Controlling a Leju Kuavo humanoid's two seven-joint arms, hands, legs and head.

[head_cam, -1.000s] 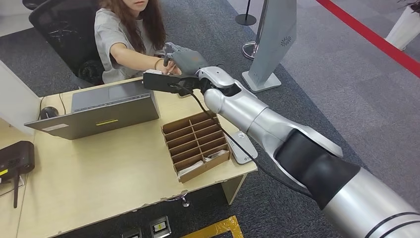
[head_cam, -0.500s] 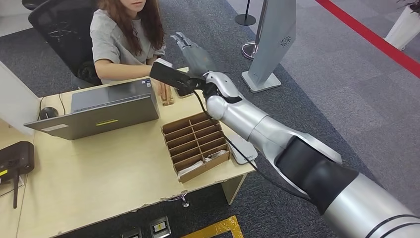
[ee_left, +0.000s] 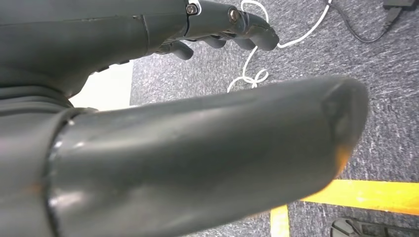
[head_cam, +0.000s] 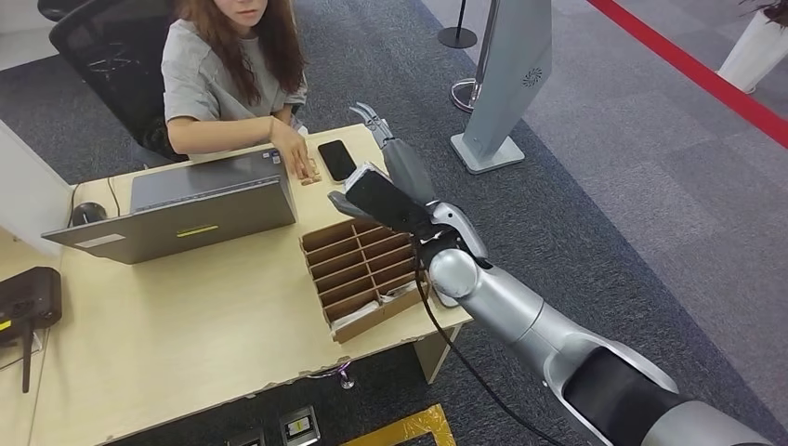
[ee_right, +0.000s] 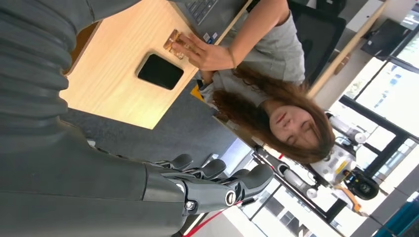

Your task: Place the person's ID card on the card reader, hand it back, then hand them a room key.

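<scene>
Grey carpet surrounds the tabletop [head_cam: 186, 325]; beside the divided cardboard tray [head_cam: 364, 274], the right hand [head_cam: 395, 153] hovers spread and empty, near a phone [head_cam: 336, 160], laptop [head_cam: 186, 200] and person [head_cam: 228, 74].

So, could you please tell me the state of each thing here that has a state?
right hand: open, holding nothing, above the desk's far edge.
left hand: holding nothing, hanging over the floor.
laptop: lid open.
phone: screen dark, flat on the desk.
divided box: open-topped, white cards in its near slots.
person's hand: resting on the desk beside the phone.
</scene>
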